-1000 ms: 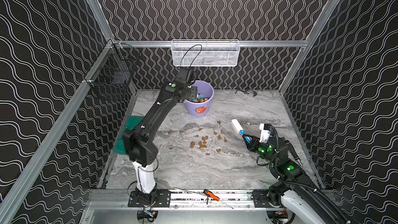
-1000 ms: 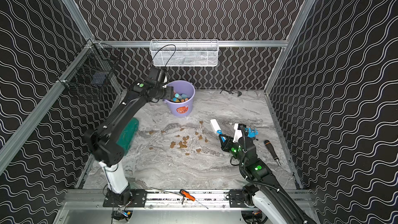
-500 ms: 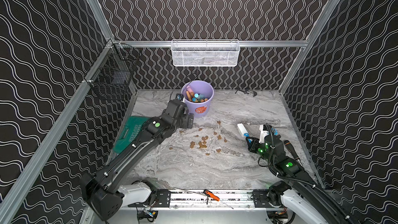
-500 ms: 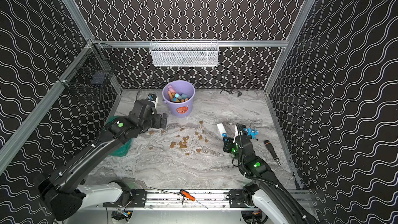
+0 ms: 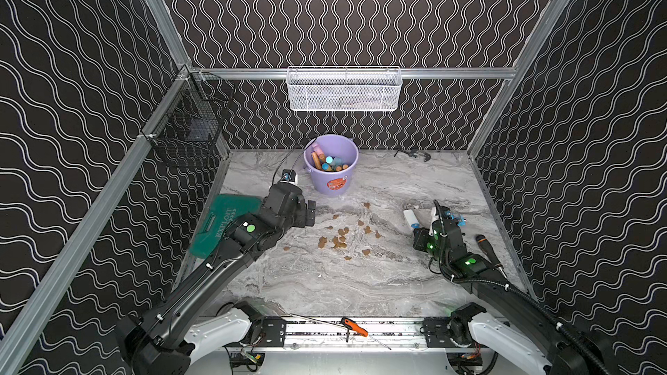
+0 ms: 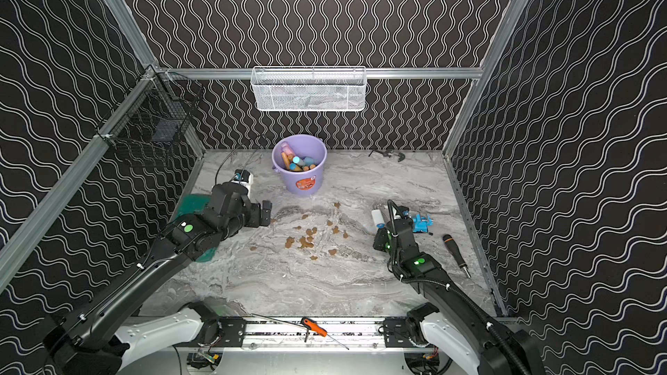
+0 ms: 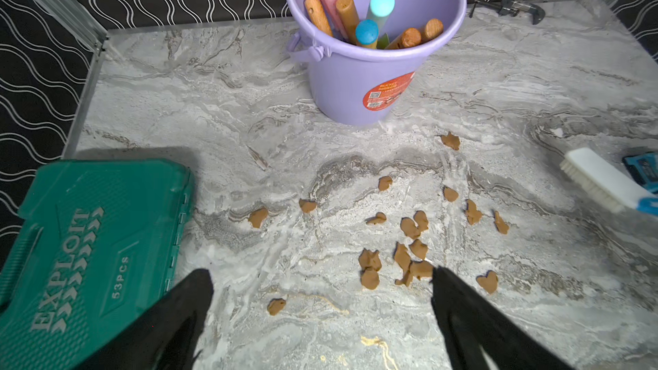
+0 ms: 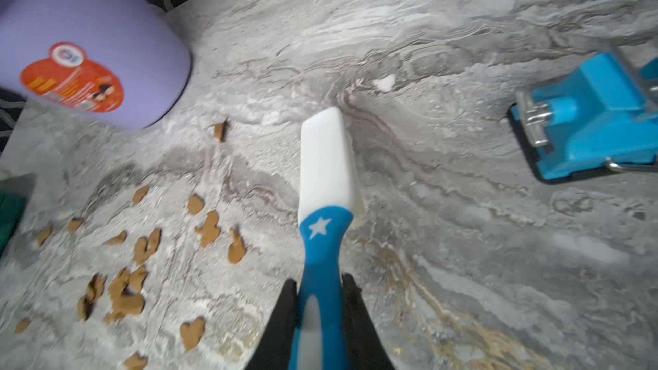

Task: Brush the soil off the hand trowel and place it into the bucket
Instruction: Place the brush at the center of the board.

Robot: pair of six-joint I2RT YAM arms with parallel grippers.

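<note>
My left pincer (image 7: pixel 320 274) is spread open, empty; my right pincer (image 8: pixel 320 281) grips one brush (image 8: pixel 325 161); one bucket (image 7: pixel 341 94) holds eight handles (image 7: pixel 381 1) beside scattered soil clumps (image 7: pixel 409 227)

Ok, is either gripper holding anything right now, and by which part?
The right gripper grips the brush by its blue handle; the left gripper is open and empty.

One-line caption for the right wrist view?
Right gripper grips the blue-handled brush; soil crumbs litter the table near the bucket.
</note>
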